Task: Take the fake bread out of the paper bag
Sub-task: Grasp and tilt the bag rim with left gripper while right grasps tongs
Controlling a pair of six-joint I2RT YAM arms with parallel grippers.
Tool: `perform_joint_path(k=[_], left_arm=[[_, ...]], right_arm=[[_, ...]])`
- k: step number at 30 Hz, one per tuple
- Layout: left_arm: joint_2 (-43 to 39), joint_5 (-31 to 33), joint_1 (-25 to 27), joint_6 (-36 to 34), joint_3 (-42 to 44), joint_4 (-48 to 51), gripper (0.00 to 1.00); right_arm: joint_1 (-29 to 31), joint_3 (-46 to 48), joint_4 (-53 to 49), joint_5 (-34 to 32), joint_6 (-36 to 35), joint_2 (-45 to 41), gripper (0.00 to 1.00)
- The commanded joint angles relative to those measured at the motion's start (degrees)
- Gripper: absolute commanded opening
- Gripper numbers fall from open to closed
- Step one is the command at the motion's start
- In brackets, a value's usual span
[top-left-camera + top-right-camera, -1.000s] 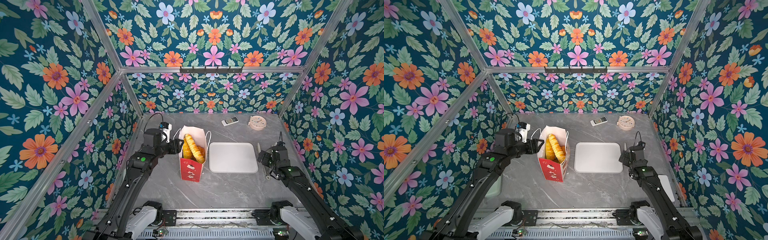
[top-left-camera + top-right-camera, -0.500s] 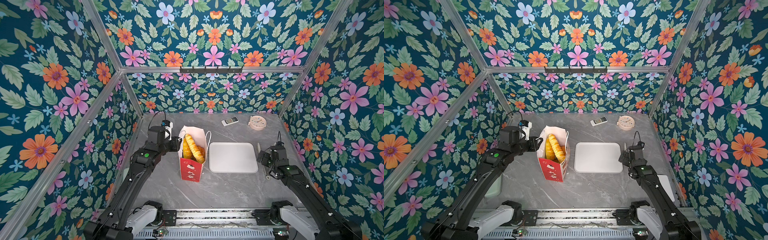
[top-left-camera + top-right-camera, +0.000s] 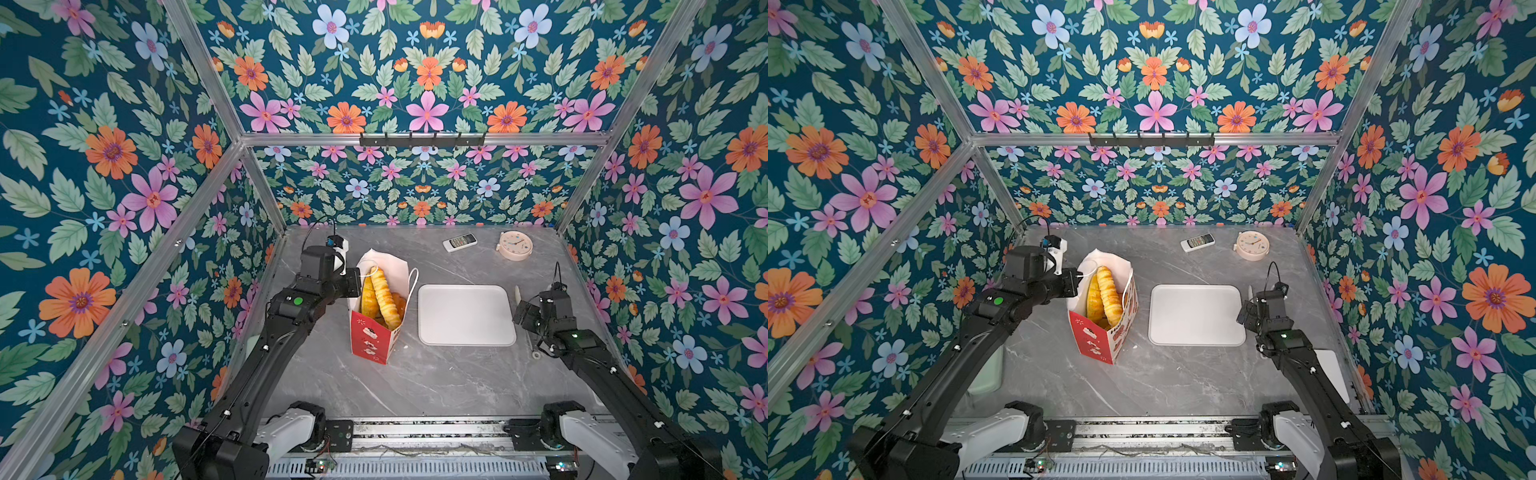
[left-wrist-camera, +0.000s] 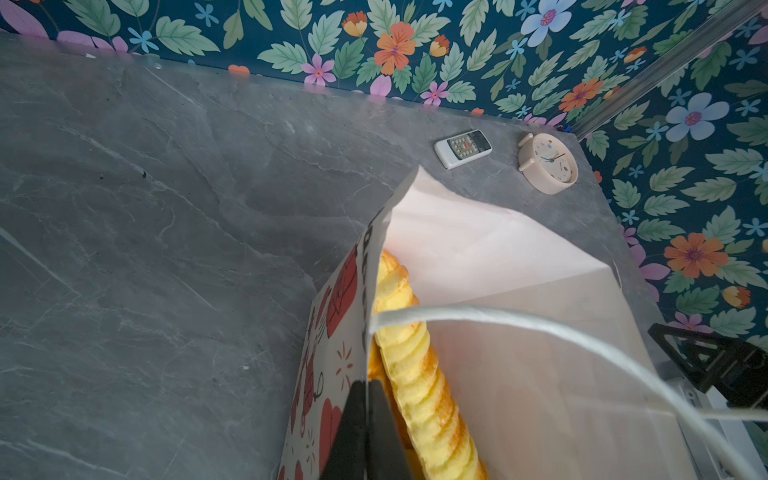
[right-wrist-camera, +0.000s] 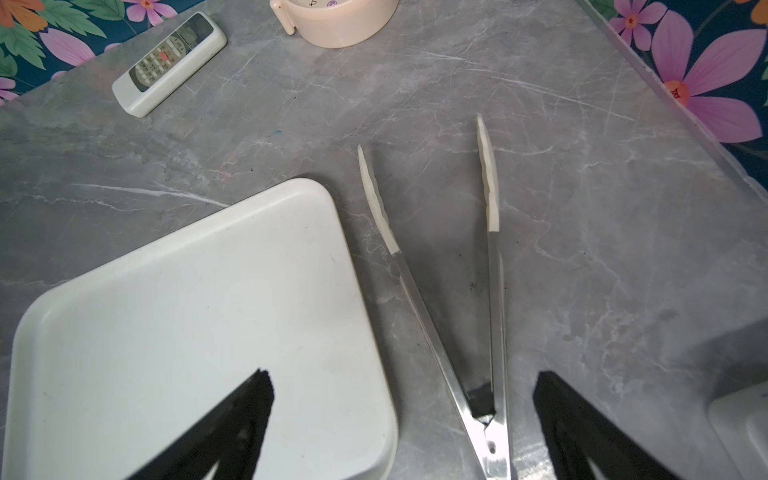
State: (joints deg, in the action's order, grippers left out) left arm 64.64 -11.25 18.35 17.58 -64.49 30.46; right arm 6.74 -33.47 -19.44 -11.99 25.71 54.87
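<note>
The paper bag (image 3: 371,343) stands upright left of the white tray (image 3: 465,332), with fake bread (image 3: 384,297) inside it, below the rim. The left wrist view plainly shows the left gripper (image 4: 366,428) pinching the bag's left rim. The right wrist view shows the right gripper (image 5: 401,378) spread wide above tongs (image 5: 496,291) lying just right of the tray.

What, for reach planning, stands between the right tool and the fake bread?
The white tray lies flat between the open right tool and the paper bag, and the bag's wall screens the fake bread sideways. Above the open mouth nothing visible blocks it; the shut left tool pinches the opposite rim.
</note>
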Motion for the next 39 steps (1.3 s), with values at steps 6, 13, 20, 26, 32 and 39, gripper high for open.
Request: perform_joint_path(k=[6,13,20,26,32,39], left_arm=[[5.12,11.24,-0.02,-5.23,-9.54,-2.48,0.00],[10.33,5.33,0.22,-6.00,-12.94,-7.26,0.00],[13.64,3.59,1.41,-4.82,-8.75,-15.40,0.00],[14.95,0.89,3.49,-2.12,-5.23,-22.24,0.00],[15.44,-0.96,7.01,-0.07,-2.45,-26.91,0.00],[14.33,-3.20,9.44,2.39,0.84,-31.22,0.00]], right_arm=[[-0.48,-3.96,-2.90,-1.19,-1.75,0.56,0.99],[-3.20,-7.67,-8.62,0.33,-3.57,5.12,0.99],[-5.64,-10.97,-13.33,4.85,-3.74,14.33,0.99],[-7.24,-11.02,-14.06,6.15,-3.55,18.15,0.99],[-9.20,-13.02,-14.70,6.53,-3.76,24.14,0.99],[-9.64,-16.33,-15.49,6.33,-5.03,31.32,0.96]])
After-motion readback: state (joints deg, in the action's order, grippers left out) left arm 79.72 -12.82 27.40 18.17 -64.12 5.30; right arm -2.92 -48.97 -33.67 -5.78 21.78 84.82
